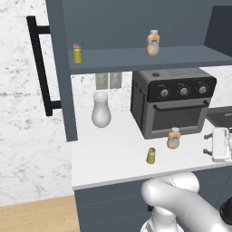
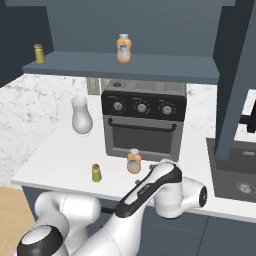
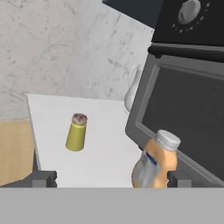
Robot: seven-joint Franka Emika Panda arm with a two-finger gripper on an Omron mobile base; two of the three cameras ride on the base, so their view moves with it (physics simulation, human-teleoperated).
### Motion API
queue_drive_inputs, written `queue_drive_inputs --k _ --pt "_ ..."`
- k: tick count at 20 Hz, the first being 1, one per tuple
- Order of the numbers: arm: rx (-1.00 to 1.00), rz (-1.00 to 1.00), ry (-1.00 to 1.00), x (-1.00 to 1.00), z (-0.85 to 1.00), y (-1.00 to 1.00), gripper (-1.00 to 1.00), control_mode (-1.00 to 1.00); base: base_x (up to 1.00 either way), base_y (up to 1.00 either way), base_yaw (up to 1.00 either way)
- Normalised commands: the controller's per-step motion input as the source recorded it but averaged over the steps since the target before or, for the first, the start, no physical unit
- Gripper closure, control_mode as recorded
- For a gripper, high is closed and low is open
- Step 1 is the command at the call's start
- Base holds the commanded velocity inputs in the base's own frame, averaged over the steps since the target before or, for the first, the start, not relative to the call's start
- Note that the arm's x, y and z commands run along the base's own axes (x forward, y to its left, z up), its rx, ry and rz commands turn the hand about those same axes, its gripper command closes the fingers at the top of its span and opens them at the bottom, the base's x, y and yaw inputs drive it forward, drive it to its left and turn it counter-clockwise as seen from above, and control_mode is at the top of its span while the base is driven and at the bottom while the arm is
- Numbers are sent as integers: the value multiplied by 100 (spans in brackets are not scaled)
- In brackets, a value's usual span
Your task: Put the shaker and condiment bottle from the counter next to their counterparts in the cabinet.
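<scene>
Bottle (image 3: 155, 164) of orange condiment stands upright on the counter (image 3: 57, 127) just before the toaster oven (image 3: 188, 113), probably light and slick-sided, best pinched across its body by the wide-open, empty gripper (image 3: 107, 178).

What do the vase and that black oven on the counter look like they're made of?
The vase looks like glazed ceramic: plain white with a soft sheen. The oven looks like dark painted metal with a glass door, judging by its matte casing and smoother front panel. It is rendered, so both are guesses.
</scene>
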Motion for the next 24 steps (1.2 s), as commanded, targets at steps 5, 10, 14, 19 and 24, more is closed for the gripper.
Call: queue_drive_inputs --k 5,10,14,19,24 --pt "0 2 0 0 0 -1 -100 -100 0 0 0" --pt "-6 -14 4 24 -14 -1 -100 -100 0 0 0" --pt "-8 -22 7 46 -45 -6 -100 -100 0 0 0" --pt "-4 -11 2 57 -57 -10 -100 -100 0 0 0" --pt "0 3 0 52 -41 -44 -100 -100 0 0 0"
